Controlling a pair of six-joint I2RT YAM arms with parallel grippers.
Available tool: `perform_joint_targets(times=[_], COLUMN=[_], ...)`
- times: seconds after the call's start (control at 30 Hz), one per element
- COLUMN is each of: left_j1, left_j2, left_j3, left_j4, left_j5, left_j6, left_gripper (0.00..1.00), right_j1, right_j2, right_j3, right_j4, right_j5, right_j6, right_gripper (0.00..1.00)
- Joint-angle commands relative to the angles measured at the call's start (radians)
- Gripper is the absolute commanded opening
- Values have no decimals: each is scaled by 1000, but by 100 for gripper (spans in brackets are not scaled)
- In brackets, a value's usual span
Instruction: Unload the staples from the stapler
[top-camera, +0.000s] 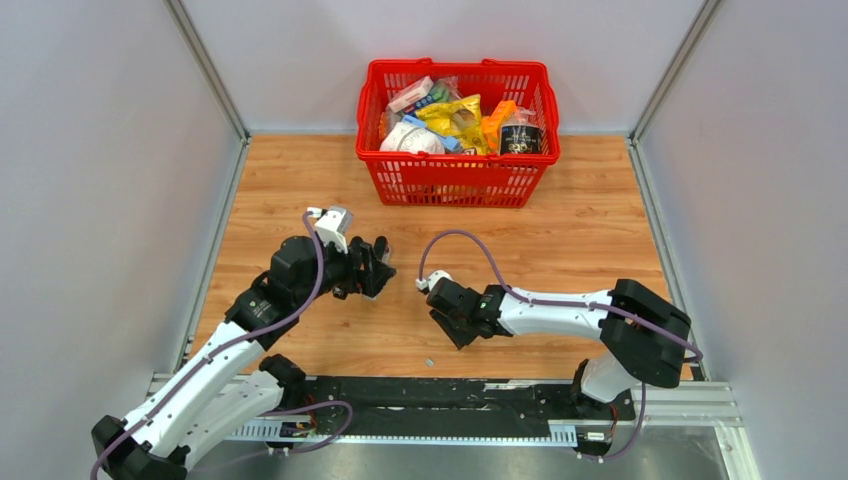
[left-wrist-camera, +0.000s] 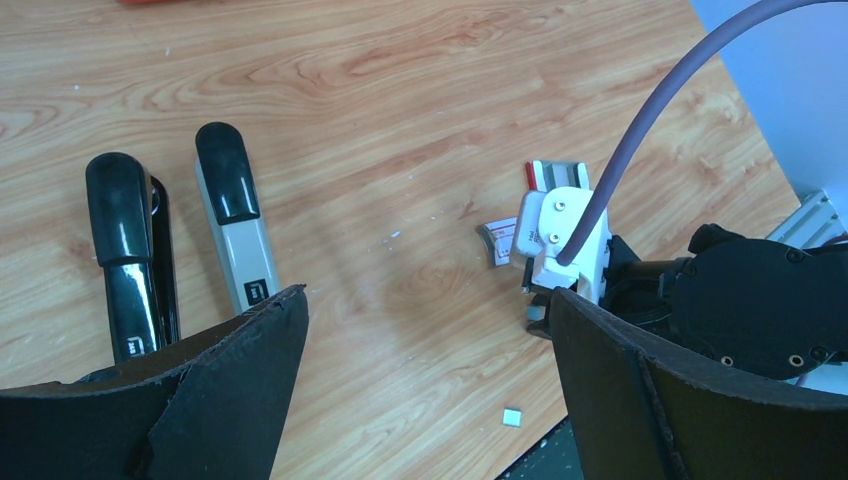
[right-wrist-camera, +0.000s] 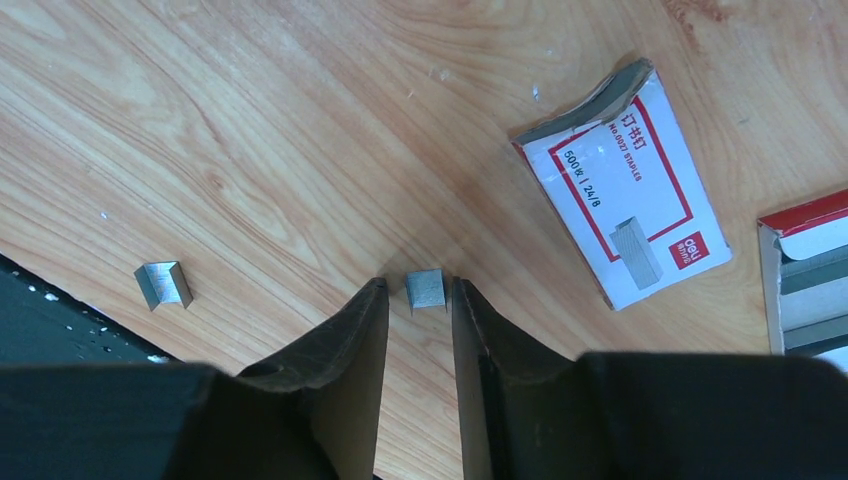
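Note:
Two staplers lie side by side in the left wrist view, one black, one grey with a black top. My left gripper (left-wrist-camera: 428, 298) is wide open and empty, above bare wood to the right of the staplers; it also shows in the top view (top-camera: 375, 265). My right gripper (right-wrist-camera: 419, 287) is low over the table, jaws a narrow gap apart. A small silvery block of staples (right-wrist-camera: 427, 290) lies on the wood right between its fingertips, with a sliver of space on its left side. A second staple bit (right-wrist-camera: 163, 285) lies to the left near the table's edge.
A red-and-white staple box sleeve (right-wrist-camera: 625, 200) lies beyond the right gripper, and its red tray (right-wrist-camera: 805, 270) is at the right edge. A red basket (top-camera: 455, 180) full of groceries stands at the back. The black base rail (top-camera: 450, 395) runs along the near edge.

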Motion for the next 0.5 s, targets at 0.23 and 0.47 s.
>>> perform_joint_targets(times=[0.23, 0.47], left_j1=[-1, 0], left_j2=[-20, -23], left_j3=[0, 2], left_j4=[8, 10], left_j5=[-5, 5], left_j6=[-8, -8], left_gripper=[97, 97], right_j1=[5, 3], right_j2=[-37, -63], right_j3=[1, 27], right_j4=[-25, -82], right_j5=[63, 115], right_j6=[53, 109], right_gripper=[26, 18])
